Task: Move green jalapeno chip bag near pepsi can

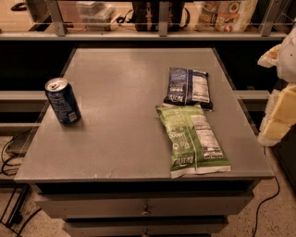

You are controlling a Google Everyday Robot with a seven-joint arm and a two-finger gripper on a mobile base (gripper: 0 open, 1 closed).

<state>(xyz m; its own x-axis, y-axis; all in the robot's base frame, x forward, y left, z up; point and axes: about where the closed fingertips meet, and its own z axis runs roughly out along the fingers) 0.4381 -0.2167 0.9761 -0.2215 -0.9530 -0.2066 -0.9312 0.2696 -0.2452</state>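
Note:
The green jalapeno chip bag lies flat on the right front part of the grey table, its long side running front to back and its white nutrition panel facing up. The pepsi can stands upright near the table's left edge, far from the bag. My gripper shows as pale cream and white parts at the right edge of the camera view, beyond the table's right side, to the right of the bag and apart from it.
A smaller dark navy-blue chip bag lies just behind the green bag, almost touching it. A rail and a shelf with packages run behind the table. Drawers sit under the front edge. Cables lie on the floor.

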